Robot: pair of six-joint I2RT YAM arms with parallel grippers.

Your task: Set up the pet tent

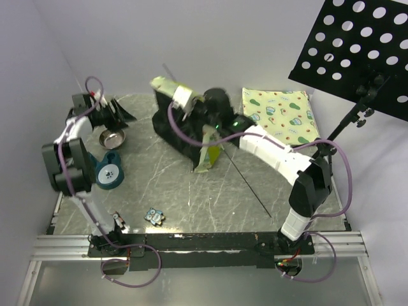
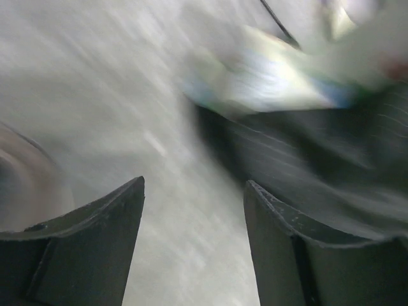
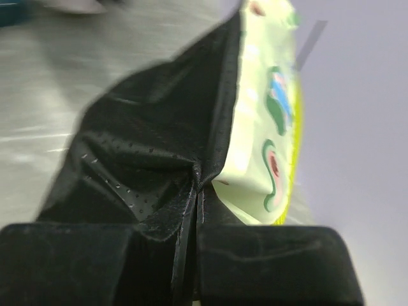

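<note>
The pet tent (image 1: 185,121) hangs collapsed from my right gripper over the back middle of the table, black base sheet crumpled under cream avocado-print and lime panels. My right gripper (image 1: 213,108) is shut on it. The right wrist view shows the jaws (image 3: 197,191) pinched together on a fold of the black base sheet (image 3: 140,140), beside the printed panel (image 3: 268,95). A thin dark pole (image 1: 252,182) runs from the tent toward the front right. My left gripper (image 1: 118,113) hovers open at the back left, well apart from the tent. Its view is blurred, and nothing lies between its fingers (image 2: 194,185).
A metal bowl (image 1: 115,137) sits just below the left gripper. A teal round object (image 1: 108,172) and a small toy (image 1: 153,216) lie front left. A flat avocado-print mat (image 1: 280,115) lies back right, under a black perforated panel on a stand (image 1: 357,44).
</note>
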